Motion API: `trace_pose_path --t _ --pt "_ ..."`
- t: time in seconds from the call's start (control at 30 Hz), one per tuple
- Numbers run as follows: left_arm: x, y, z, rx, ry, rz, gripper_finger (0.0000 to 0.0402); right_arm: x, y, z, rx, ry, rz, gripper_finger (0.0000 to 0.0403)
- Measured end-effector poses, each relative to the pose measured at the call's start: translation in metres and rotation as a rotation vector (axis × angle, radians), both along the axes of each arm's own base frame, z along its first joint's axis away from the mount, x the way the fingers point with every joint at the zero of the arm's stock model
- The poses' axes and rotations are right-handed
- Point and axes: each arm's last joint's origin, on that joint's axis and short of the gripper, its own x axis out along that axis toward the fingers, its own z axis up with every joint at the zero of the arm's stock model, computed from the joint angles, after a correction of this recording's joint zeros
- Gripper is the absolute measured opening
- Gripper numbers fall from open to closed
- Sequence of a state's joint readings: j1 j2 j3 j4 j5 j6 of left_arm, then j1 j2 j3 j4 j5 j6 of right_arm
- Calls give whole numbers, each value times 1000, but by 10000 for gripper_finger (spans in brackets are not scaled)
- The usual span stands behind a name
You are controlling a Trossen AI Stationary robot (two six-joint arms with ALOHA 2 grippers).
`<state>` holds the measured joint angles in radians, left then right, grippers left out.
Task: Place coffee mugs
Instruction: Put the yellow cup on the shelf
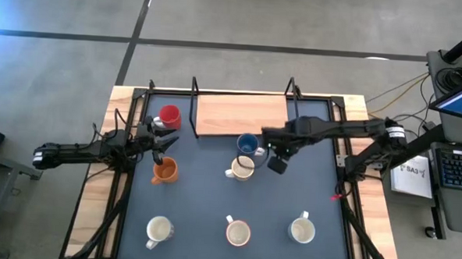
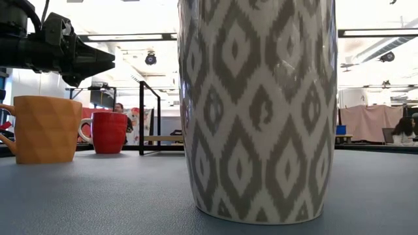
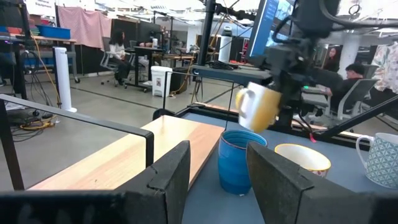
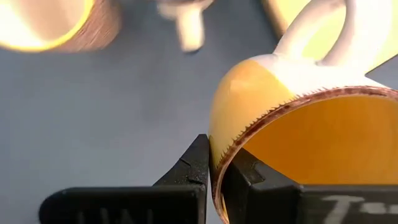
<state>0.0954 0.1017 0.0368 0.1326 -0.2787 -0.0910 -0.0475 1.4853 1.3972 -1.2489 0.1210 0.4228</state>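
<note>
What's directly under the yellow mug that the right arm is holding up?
Bare mat is under the yellow mug, which the right tool pinches by its rim. A cream mug sits beside the blue mug. The blue mug's inside is in view.

Mug colours on the dark grey-blue mat [image 1: 212, 199]

Far left is a red mug [image 1: 170, 116], near it an orange mug [image 1: 165, 170]; a blue mug [image 1: 247, 143] is at centre; the lifted mug [image 4: 292, 124] is yellow; the nearest mug [image 2: 258, 108] has a grey-and-white diamond pattern.
</note>
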Motion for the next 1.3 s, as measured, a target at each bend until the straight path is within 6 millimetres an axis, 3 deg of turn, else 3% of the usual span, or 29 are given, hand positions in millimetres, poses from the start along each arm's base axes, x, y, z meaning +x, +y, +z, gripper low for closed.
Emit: trace_pose_path --t 0.3,0.73,1.3 --pt "0 0 0 0 0 0 141 6 -33 13 -75 -88 6 13" --pt "0 0 0 0 1 0 141 6 -68 13 -104 -137 -53 13" --pt "0 0 0 0 2 0 141 23 -99 -25 -92 -24 -47 13"
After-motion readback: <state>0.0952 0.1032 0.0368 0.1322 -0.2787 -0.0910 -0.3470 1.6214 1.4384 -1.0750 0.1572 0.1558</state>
